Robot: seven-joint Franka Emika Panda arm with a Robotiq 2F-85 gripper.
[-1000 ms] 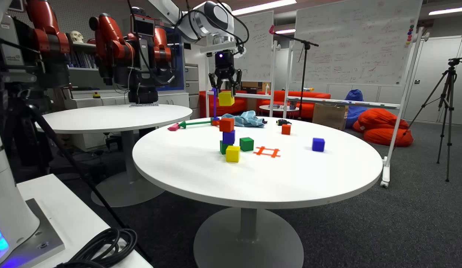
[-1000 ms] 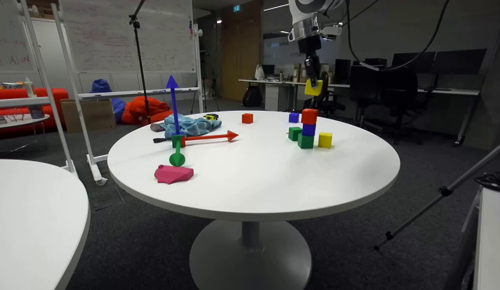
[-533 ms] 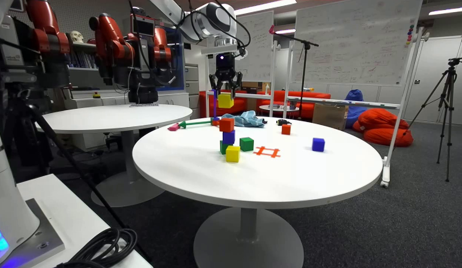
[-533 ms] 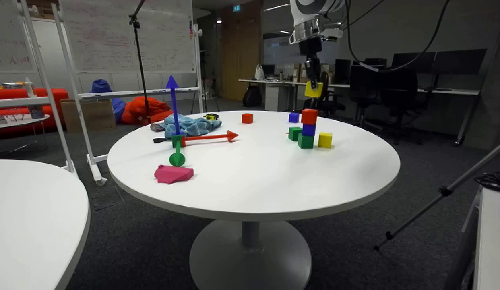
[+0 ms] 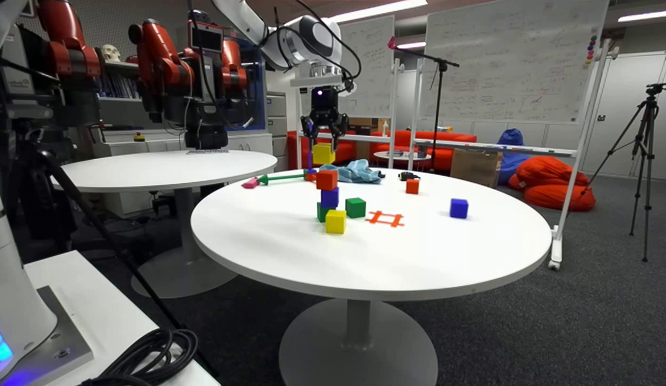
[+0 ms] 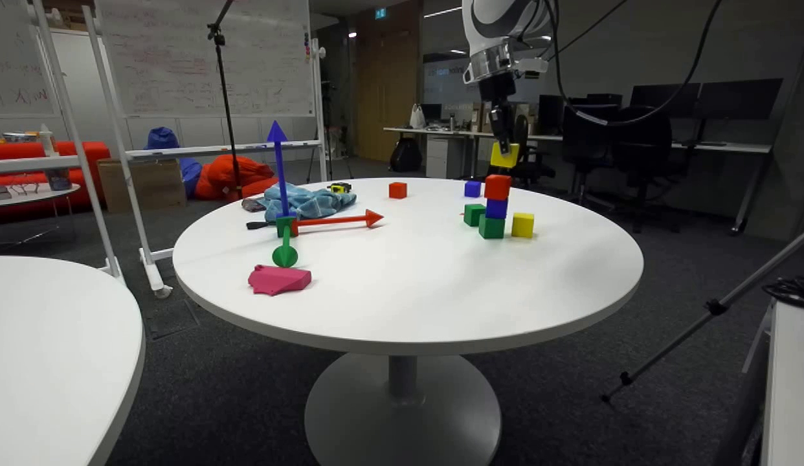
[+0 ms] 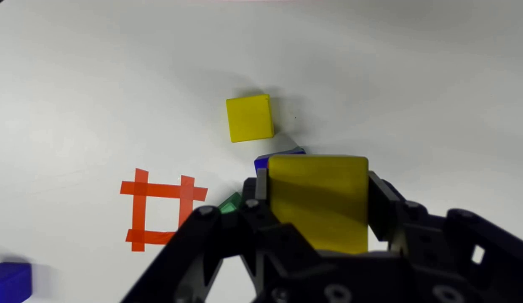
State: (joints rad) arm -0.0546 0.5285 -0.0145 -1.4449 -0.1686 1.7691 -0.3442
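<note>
1. Whiteboards [image 5: 515, 61] stand behind our round table [image 5: 419, 257].
2. Above the three-cube stack [image 5: 329, 197], our gripper [image 5: 323, 145] pinches a yellow cube [image 7: 318, 204].
3. Wrist view: red tape [image 7: 139, 210] at its nine o'clock, another yellow cube [image 7: 250, 118] at eleven.

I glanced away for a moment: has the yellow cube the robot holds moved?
Yes, downward: in an exterior view, the held yellow cube has come closer to the red cube topping the stack.

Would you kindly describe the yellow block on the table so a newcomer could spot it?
Find the round white table bearing a three-block tower, red topmost. Beside that tower, not touching it, sits the yellow block. Unlike the other yellow block, held by the gripper, it rests on the table.
</note>
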